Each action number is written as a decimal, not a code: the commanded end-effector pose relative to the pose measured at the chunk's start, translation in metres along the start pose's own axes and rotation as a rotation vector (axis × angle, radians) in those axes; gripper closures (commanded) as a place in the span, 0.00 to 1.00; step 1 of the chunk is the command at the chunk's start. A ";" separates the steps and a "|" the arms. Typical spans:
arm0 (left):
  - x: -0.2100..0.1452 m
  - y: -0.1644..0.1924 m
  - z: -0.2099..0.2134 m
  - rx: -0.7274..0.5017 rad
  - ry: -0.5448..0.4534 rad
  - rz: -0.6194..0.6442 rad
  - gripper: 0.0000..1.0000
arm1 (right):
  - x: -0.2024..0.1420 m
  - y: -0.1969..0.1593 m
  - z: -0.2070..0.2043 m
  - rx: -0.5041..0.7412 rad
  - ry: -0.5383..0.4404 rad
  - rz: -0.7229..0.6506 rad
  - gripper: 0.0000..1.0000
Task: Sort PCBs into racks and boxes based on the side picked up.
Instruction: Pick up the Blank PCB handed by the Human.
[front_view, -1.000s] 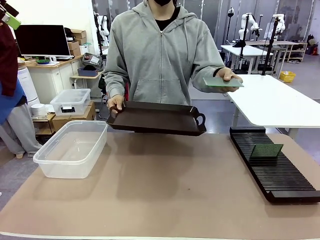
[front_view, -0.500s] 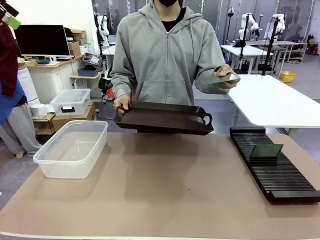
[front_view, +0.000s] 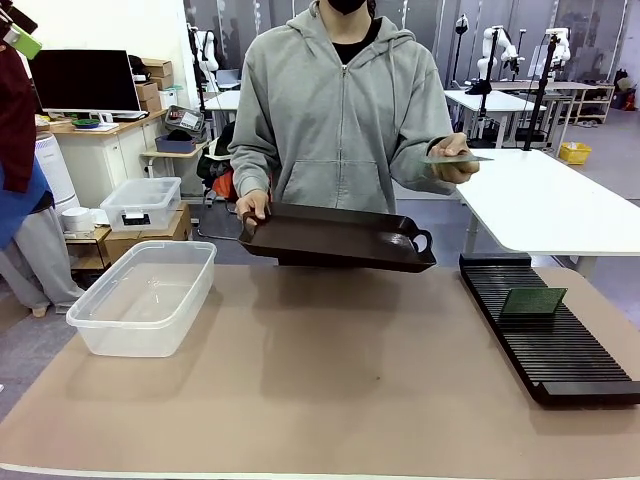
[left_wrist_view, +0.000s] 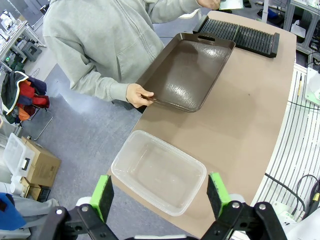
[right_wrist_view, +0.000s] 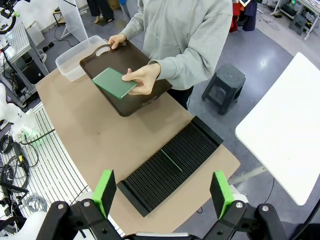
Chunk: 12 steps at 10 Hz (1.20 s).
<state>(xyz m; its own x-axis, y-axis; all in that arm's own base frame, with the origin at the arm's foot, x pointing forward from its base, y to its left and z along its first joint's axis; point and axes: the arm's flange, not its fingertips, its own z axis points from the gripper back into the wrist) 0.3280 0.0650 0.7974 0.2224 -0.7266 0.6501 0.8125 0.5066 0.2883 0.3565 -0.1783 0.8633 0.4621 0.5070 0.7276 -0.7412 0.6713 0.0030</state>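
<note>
Clear translucent plastic tub (front_view: 145, 297) on the table's left side, empty. Long black slotted rack (front_view: 560, 345) on the right, with one green circuit board (front_view: 533, 301) standing in a slot near its middle. Dark brown handled tray (front_view: 335, 237) held over the far table edge by the person's hand (front_view: 253, 207), bare inside. Second green circuit board (front_view: 455, 157) lies flat in the person's other hand (front_view: 457, 170), higher than the tray. Wide bare stretch of brown tabletop (front_view: 330, 380) between tub and rack. Left gripper (left_wrist_view: 160, 185) and right gripper (right_wrist_view: 162, 189) are both spread wide, grasping nothing. Rack's right corner meets the frame edge. Held board is edge-on from the front, detail unreadable.
</note>
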 end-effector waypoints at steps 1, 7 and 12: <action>-0.001 -0.001 0.000 0.001 0.003 0.000 0.00 | 0.001 0.002 -0.001 -0.002 0.000 0.001 0.00; -0.001 -0.001 0.000 0.001 0.003 0.000 0.00 | 0.001 -0.004 -0.011 0.042 -0.009 -0.050 0.00; -0.001 -0.001 0.000 0.001 0.003 0.000 0.00 | 0.004 -0.010 -0.056 0.287 -0.067 -0.415 0.00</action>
<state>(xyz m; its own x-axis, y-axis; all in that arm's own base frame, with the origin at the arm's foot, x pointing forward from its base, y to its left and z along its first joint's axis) 0.3279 0.0650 0.7975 0.2223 -0.7266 0.6501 0.8125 0.5066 0.2884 0.3941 -0.1578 0.8277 0.6850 0.2553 0.6823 -0.6497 0.6378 0.4137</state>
